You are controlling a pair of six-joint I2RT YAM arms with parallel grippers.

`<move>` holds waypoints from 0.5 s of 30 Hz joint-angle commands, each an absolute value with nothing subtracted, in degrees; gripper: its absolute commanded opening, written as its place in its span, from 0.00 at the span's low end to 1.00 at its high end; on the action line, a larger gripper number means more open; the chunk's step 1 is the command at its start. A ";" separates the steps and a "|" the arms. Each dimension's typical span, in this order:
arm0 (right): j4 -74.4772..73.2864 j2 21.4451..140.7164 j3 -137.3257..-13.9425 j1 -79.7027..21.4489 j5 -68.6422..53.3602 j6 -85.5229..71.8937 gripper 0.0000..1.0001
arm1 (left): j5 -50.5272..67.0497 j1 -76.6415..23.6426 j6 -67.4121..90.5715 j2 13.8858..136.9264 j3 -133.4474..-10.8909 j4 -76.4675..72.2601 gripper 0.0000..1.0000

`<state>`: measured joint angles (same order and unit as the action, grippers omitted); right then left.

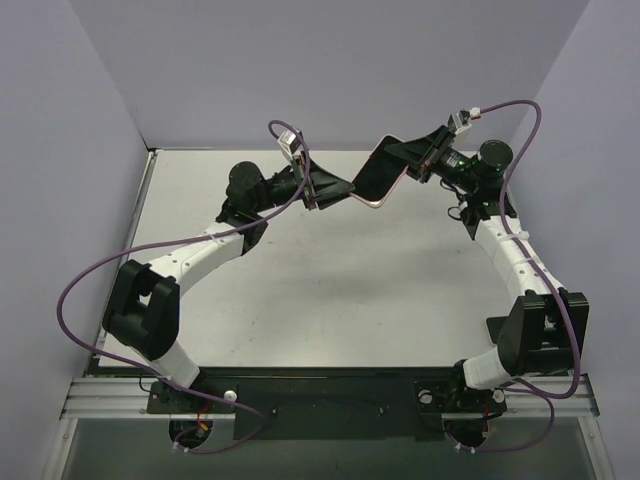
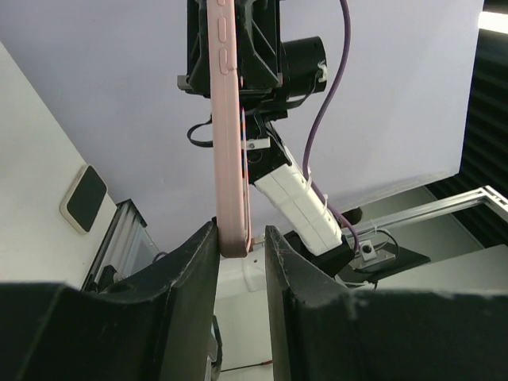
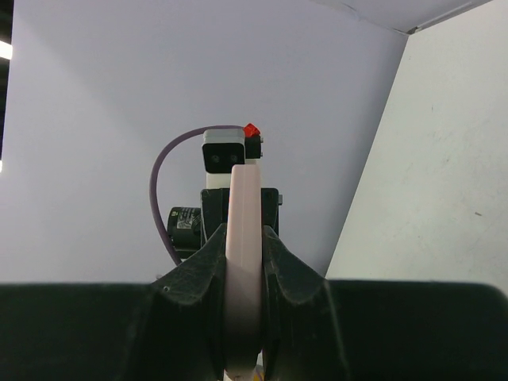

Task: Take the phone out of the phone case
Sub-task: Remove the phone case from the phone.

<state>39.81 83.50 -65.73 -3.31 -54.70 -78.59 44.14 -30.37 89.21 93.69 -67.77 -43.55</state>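
The phone [image 1: 376, 172], still in its pink case [image 3: 244, 238], hangs in mid-air over the far part of the desk [image 1: 330, 290], slung between both arms. The right gripper [image 1: 403, 160] has its jaws clamped on the case's upper end. The left gripper [image 1: 345, 192] straddles the lower end: one finger [image 2: 190, 270] touches, and a sliver of gap shows at the other, so I cannot tell whether it pinches. Purple cables [image 1: 95, 265] loop beside each arm, clear of the phone. Nothing lies under it.
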 commanded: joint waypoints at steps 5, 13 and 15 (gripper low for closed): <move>44.40 84.38 -68.82 -3.69 -53.00 -76.30 0.00 | 52.03 -31.20 86.05 92.64 -72.95 -46.23 0.37; 36.40 83.06 -70.49 -4.83 -54.32 -70.06 0.00 | 54.84 -31.20 82.97 94.57 -76.64 -42.90 0.14; 33.85 82.62 -70.40 -4.83 -53.97 -68.13 0.00 | 55.72 -31.38 80.34 94.66 -77.69 -40.79 0.07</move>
